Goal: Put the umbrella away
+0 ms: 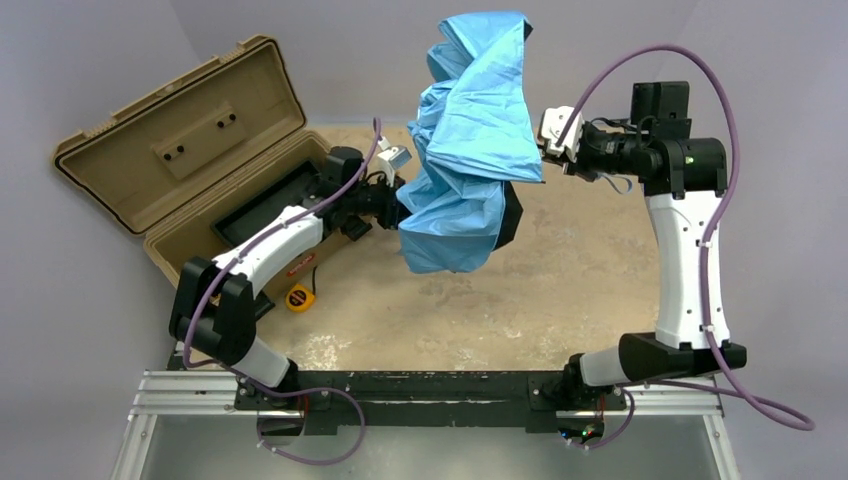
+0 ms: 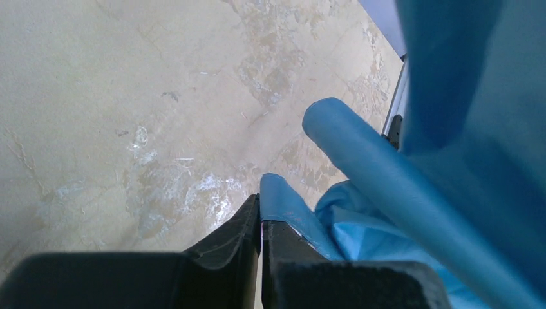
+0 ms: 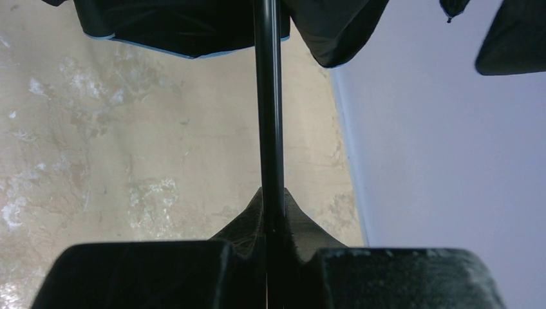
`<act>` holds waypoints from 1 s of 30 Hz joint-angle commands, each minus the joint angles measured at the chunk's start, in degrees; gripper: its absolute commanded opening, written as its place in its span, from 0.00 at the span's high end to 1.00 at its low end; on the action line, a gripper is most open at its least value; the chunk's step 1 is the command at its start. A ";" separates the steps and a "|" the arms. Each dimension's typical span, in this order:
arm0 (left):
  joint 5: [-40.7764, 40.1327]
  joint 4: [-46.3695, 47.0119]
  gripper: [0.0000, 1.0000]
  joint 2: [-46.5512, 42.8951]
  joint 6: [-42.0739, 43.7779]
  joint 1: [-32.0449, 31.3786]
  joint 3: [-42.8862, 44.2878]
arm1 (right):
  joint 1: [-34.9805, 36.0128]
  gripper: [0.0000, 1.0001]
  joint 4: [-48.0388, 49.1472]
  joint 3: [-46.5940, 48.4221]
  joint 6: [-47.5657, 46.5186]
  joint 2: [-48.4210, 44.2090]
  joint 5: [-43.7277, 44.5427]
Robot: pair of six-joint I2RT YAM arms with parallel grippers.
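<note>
The light blue umbrella hangs half collapsed in the air over the middle of the table, its canopy draped in loose folds. My right gripper is shut on its thin black shaft, which runs straight out from between the fingers toward the dark underside of the canopy. My left gripper is at the canopy's left edge and is shut on a fold of the blue fabric; more blue cloth fills the right of the left wrist view. The handle is hidden.
An open tan case with its lid raised stands at the back left, next to my left arm. A small yellow object lies on the table in front of it. The tan tabletop spreads beneath the umbrella.
</note>
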 commanded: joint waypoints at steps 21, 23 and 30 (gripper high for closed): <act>6.37 20.81 0.71 -16.30 -2.20 -3.11 -20.29 | 0.02 1.00 2.47 16.34 14.73 4.00 -3.71; 5.98 21.18 0.70 -16.96 -0.36 -3.91 -21.69 | -0.01 1.00 2.43 17.79 15.46 4.44 -3.66; 0.82 18.29 0.68 -19.43 7.30 -6.21 -24.68 | 0.00 1.00 2.42 19.55 16.61 4.82 -4.81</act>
